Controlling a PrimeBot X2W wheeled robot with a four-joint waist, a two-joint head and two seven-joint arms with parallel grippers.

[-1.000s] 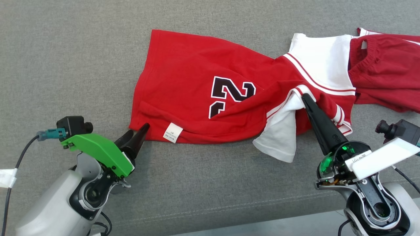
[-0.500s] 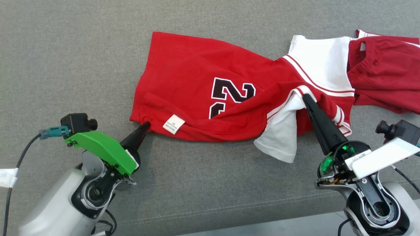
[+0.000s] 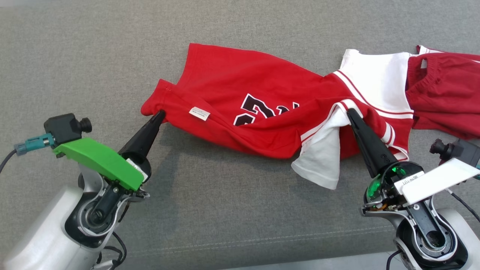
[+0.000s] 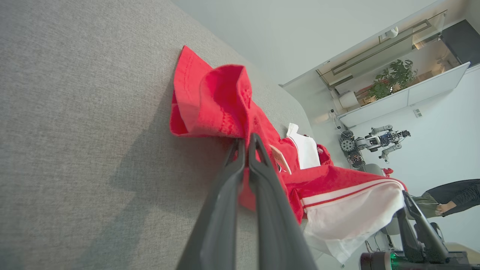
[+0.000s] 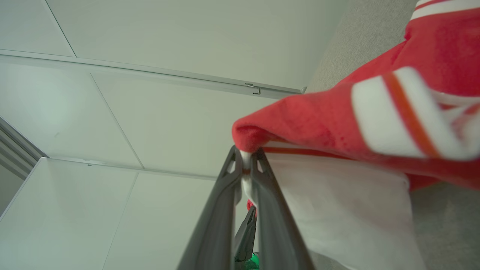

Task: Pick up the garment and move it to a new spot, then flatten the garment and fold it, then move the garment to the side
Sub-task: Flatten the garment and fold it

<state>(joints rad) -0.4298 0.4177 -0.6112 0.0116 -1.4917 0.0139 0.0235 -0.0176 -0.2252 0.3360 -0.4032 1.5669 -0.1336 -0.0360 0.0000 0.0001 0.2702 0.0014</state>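
We work over the grey surface [image 3: 67,56]; on it the garment [image 3: 240,78], a red jersey, lies rumpled across the middle, its right end touching dark red shorts [image 3: 446,97]; our left gripper [image 3: 160,113] is closed on the hem corner, our right gripper [image 3: 349,111] closed on the white sleeve edge; we judge the pick-up barely begun; moving, flattening, folding and setting aside remain.

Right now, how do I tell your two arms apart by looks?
Both have long black tapered fingers. The left gripper carries a green cover and a teal cable plug; the right gripper a white labelled plate and a green light.
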